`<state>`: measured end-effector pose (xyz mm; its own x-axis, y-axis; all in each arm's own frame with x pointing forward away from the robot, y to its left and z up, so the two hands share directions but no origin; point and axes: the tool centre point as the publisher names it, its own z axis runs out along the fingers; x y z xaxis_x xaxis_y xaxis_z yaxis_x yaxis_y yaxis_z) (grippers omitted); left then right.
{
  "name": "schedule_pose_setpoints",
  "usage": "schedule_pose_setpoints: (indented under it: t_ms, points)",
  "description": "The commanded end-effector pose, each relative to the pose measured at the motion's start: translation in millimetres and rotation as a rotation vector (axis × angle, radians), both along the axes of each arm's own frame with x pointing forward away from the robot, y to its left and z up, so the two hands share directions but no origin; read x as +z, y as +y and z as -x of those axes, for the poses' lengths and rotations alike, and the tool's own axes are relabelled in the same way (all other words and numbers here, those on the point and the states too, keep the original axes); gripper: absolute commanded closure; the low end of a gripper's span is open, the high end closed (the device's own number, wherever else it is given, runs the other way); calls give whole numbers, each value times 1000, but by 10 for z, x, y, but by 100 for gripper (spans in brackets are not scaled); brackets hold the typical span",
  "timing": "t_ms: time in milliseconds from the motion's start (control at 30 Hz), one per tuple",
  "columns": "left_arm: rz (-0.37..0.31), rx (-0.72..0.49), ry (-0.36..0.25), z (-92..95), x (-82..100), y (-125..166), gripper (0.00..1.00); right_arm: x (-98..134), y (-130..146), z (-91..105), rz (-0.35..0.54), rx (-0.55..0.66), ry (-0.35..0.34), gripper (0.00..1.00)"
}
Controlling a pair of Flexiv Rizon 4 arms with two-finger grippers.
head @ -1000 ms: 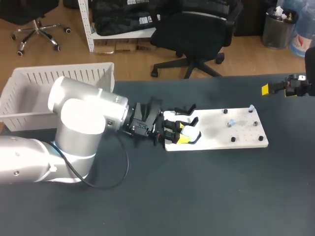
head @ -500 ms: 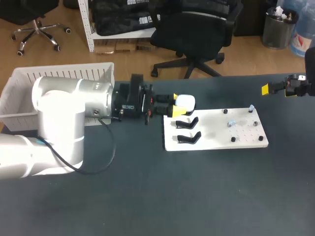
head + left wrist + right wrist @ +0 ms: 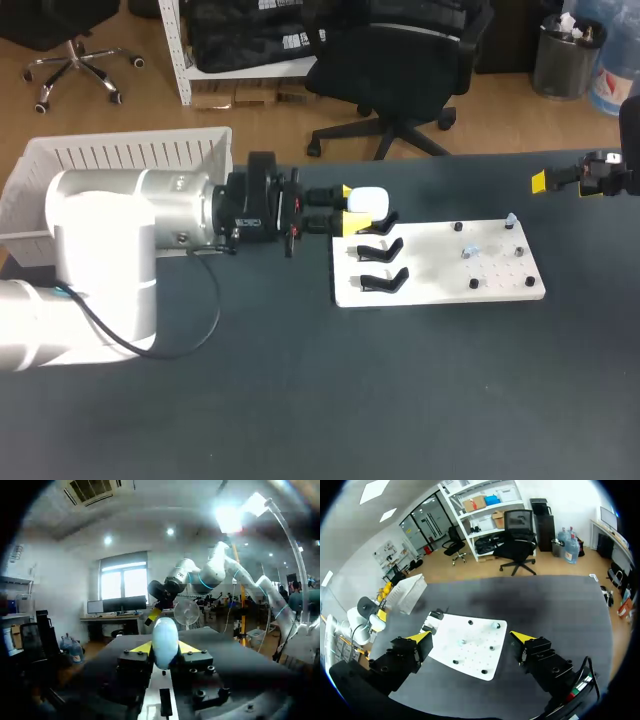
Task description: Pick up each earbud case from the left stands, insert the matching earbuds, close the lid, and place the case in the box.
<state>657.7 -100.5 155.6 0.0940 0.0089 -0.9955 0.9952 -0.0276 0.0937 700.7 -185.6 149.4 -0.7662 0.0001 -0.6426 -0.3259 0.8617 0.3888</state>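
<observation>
Left gripper (image 3: 352,210): clamped on the white earbud case (image 3: 370,203), a yellow tip on either side;
Earbud case: at the white board's (image 3: 440,272) left end, just beside the black stands (image 3: 382,264);
Right gripper (image 3: 471,637): fingers spread wide, empty

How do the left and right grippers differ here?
The left gripper is shut on a white earbud case; the right gripper is open and empty. The left is beside the stands; the right is near the right edge of the table. Both have yellow tips.
</observation>
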Motion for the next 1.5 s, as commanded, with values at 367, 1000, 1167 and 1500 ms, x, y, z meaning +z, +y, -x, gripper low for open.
schedule_pose_setpoints:
  t_ms: [367,1000,1167,1500]
  points:
    - [4,17,-3,20,-6,-10,100,2,-6,-3,0,2,1,0]
    - [72,-30,-4,164,22,-189,100,132,381,589,-47,129,-40,0]
    - [86,-45,19,217,-25,-209,100,133,565,816,-79,179,-57,0]
    - [59,-69,11,296,-57,-270,100,169,897,1051,-52,236,-21,0]
